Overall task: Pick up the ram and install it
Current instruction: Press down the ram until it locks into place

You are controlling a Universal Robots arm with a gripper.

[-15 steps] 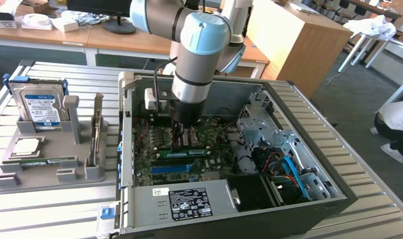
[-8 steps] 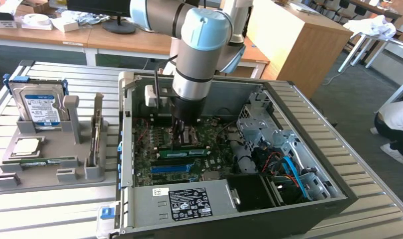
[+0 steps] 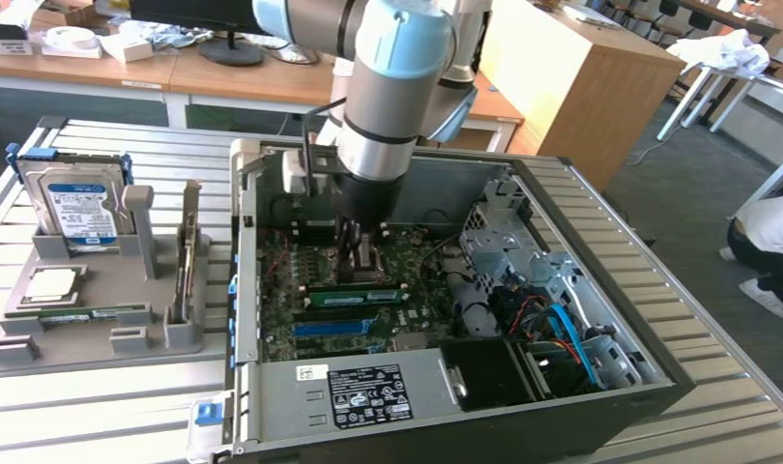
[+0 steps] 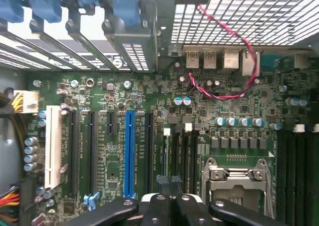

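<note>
While above motherboard [image 4: 239, 106], claw [image 3: 363, 274] inside case [image 3: 585, 425].

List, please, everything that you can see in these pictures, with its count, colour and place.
computer case: one, black, open on the table
table: one, grey, slatted
motherboard: one, green, inside the case
ram on the board: one, green, just under the claw
tray: one, grey, at the exterior view's left of the case
ram in the tray: one, green, standing on its long edge
hard drive: one, blue label, upright in the tray
processor chip: one, silver, in the tray
claw: one, black, down inside the case
</note>
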